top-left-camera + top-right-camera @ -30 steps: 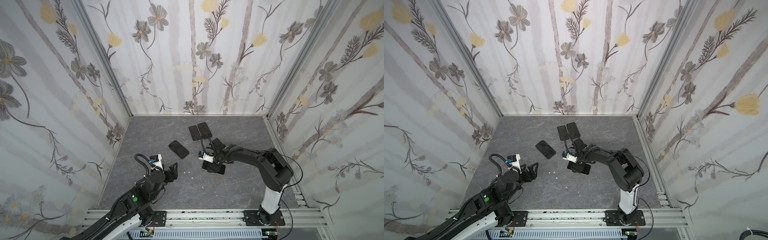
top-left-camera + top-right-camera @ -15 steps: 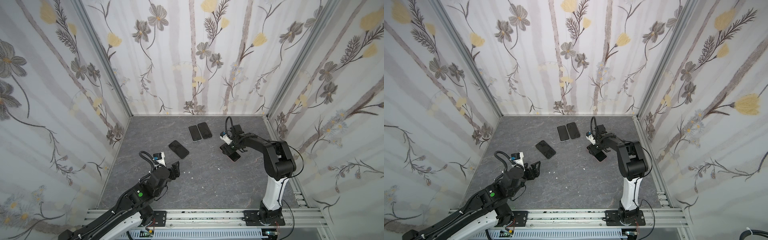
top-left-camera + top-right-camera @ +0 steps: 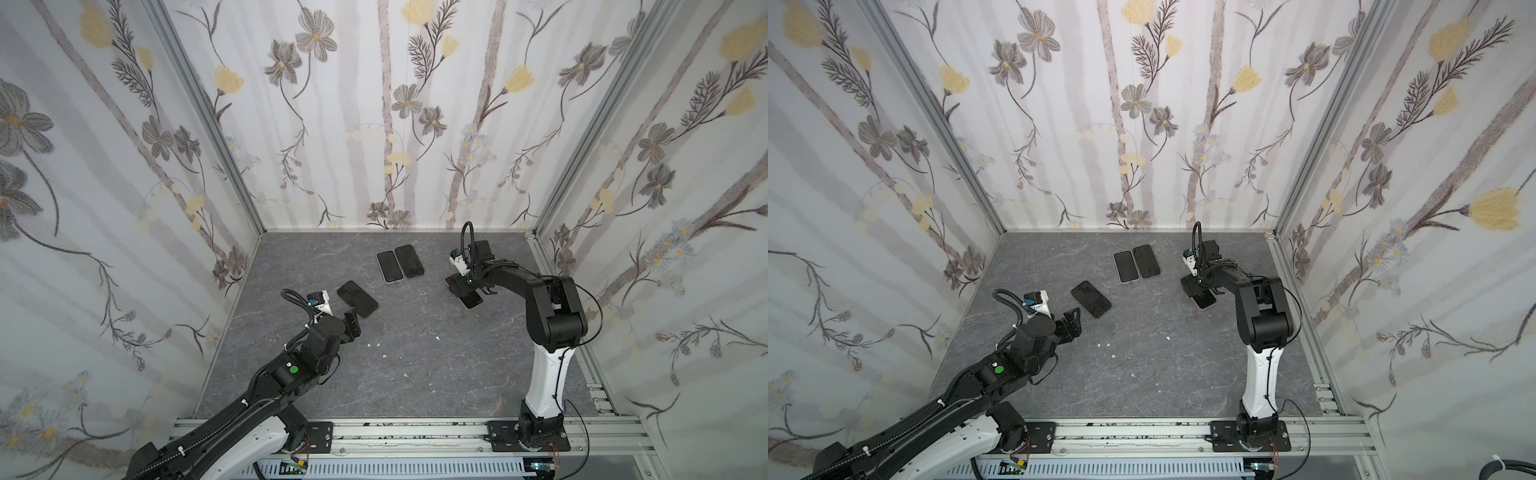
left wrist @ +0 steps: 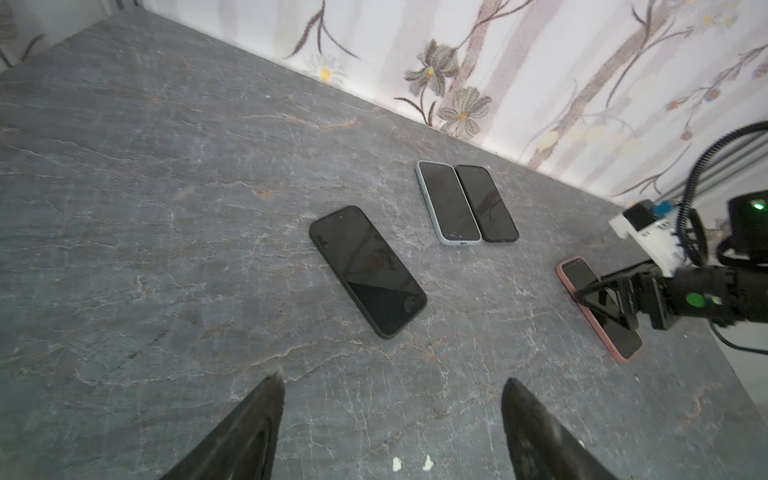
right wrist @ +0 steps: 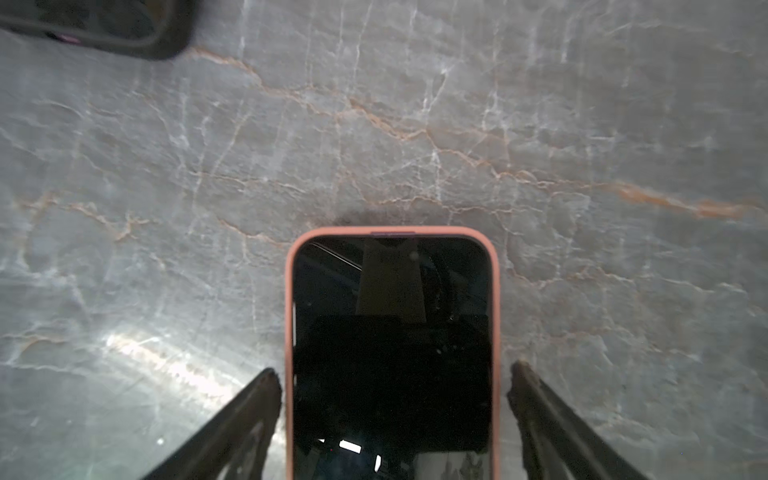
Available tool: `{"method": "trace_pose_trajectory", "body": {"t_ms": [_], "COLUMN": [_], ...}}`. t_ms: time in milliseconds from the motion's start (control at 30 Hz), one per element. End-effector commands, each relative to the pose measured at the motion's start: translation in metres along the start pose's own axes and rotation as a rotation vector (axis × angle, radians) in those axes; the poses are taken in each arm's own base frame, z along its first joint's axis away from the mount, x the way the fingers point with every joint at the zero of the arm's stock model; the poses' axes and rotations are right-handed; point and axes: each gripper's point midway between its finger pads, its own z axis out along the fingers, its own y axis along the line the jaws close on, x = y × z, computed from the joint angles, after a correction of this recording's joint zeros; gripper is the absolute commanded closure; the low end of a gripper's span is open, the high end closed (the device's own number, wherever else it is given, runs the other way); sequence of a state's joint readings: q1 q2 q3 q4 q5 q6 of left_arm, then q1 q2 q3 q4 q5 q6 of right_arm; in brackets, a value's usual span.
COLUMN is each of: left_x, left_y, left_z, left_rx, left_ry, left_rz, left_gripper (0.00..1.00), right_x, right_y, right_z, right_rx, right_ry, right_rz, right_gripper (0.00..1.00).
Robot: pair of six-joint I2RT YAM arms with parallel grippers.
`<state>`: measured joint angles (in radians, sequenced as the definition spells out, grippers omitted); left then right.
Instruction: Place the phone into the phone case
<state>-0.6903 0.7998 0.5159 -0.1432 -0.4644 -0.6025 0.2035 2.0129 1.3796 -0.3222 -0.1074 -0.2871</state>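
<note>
Right gripper (image 3: 1198, 288) hangs over the pink-cased phone (image 3: 1207, 301) on the table (image 3: 1142, 365).

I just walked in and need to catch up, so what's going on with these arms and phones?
The right hand is down over a phone in a pink case lying flat on the table, fingers open on either side, not gripping it. The left hand hovers open short of a black phone, holding nothing. Two more phones lie side by side near the back wall.
</note>
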Motion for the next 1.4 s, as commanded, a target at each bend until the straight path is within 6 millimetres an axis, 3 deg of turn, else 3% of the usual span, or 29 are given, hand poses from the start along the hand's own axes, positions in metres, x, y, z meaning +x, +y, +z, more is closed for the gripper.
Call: {"method": "trace_pose_trajectory", "body": {"t_ms": [0,133,233,367,533,667,767,900,1033,1200,1367], "left_x": [-0.034,-0.059,-0.074,-0.081,-0.071,-0.060,-0.057,-0.061,-0.062,-0.060,-0.061], "left_y": [0.004,0.018,0.041,0.082,0.117,0.126,0.132,0.135,0.130,0.122,0.118], "left_z": [0.005,0.012,0.017,0.026,0.040,0.055,0.059,0.064,0.073,0.079,0.076], "left_rx": [-0.036,-0.082,-0.179,-0.353,-0.400,-0.374,-0.259,-0.193,-0.167,-0.125,-0.111], "left_ry": [-0.110,-0.224,-0.326,-0.391,-0.441,-0.449,-0.473,-0.469,-0.442,-0.419,-0.446], "left_rz": [-0.021,-0.028,0.029,0.137,0.144,0.235,0.167,0.133,0.163,0.200,0.251], "left_gripper": [0.16,0.16,0.21,0.22,0.15,0.07,0.02,0.01,0.00,0.00,0.00], "right_x": [-0.036,-0.052,-0.048,-0.022,0.029,0.034,0.035,0.057,0.072,0.074,0.085], "right_y": [-0.003,-0.006,-0.018,-0.027,-0.015,-0.009,-0.014,-0.022,0.001,-0.023,-0.014], "right_z": [-0.027,-0.057,-0.084,-0.129,-0.153,-0.178,-0.176,-0.162,-0.173,-0.165,-0.174], "right_rx": [0.023,0.046,0.135,0.229,0.359,0.379,0.365,0.357,0.337,0.276,0.271], "right_ry": [-0.145,-0.237,-0.331,-0.546,-0.787,-0.921,-0.902,-0.805,-0.956,-0.961,-1.044], "right_rz": [0.030,0.039,0.063,0.085,0.032,0.016,0.060,0.220,0.101,0.203,0.174], "right_gripper": [0.00,0.00,0.00,0.00,0.00,0.00,0.00,0.00,0.00,0.00,0.00]}}
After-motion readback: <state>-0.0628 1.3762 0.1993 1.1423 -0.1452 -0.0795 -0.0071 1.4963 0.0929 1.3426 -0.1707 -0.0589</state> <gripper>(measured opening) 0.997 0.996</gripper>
